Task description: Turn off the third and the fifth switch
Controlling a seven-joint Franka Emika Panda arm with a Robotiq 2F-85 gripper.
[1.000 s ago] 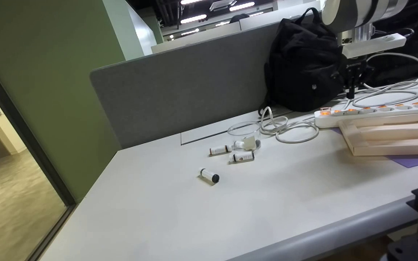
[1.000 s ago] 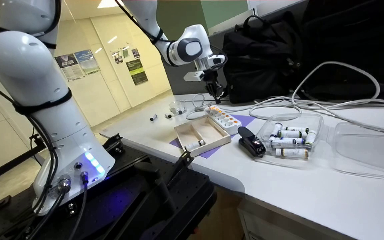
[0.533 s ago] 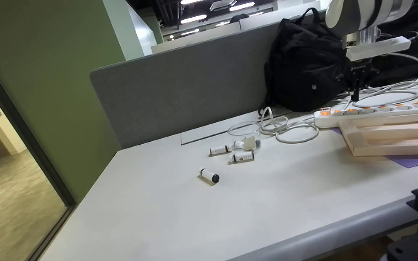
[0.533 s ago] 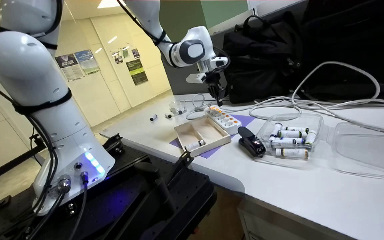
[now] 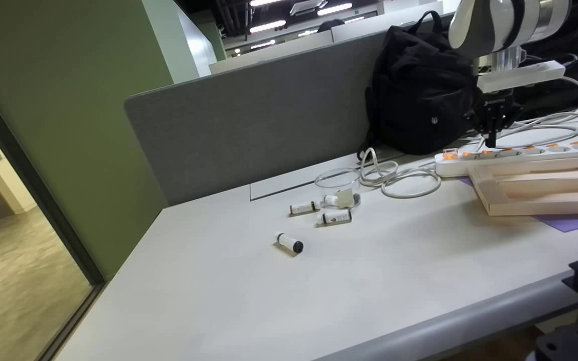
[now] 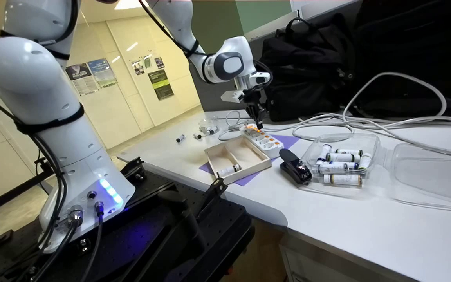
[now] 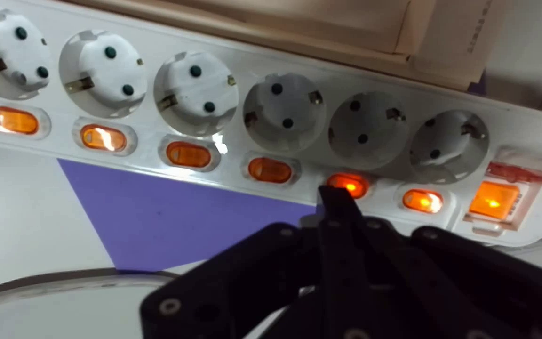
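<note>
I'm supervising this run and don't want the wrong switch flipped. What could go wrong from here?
In the wrist view the hand partly hides a glowing switch, so it might slip onto the neighbouring switch. Miscounting is possible too: that glowing one is third from the nearer end only if the large square switch counts.

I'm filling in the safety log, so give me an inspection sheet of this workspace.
Surface: white desk; purple sheet partly under the power strip.
Job's things: square switch and the two oval switches nearest it glow; next two look unlit; glare masks the last two.
Clutter: wooden tray, black gadget, open clear box of white cylinders, more lying loose.
Claw: looks shut, tip at the second glowing oval; contact unclear.
Cables: white cables looped on the desk.
Surroundings: black backpack, grey partition behind.
</note>
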